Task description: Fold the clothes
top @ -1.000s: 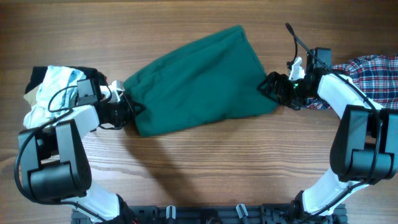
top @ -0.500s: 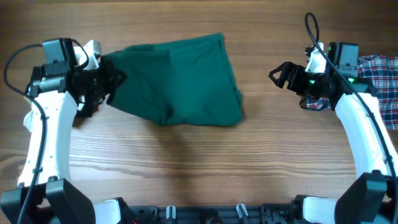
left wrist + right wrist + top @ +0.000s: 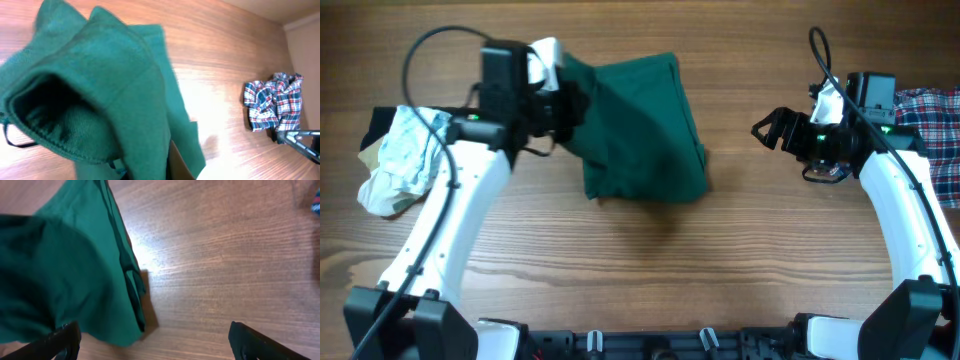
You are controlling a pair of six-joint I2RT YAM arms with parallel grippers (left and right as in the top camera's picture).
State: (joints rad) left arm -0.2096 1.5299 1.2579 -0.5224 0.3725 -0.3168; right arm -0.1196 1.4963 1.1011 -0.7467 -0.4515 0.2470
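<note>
Left gripper (image 3: 572, 103) is clamped on the green garment (image 3: 645, 130) at its left edge; the garment lies bunched mid-table (image 3: 620, 250). Right gripper (image 3: 768, 128) is wide open, empty, well right of it. Plaid shirt (image 3: 932, 118) is far right, pale piece (image 3: 400, 165) far left.

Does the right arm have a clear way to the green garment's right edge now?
Probably yes. The right gripper is open and empty, and only bare table lies between it and the green garment. The left gripper holds the garment's far side, out of the way.
</note>
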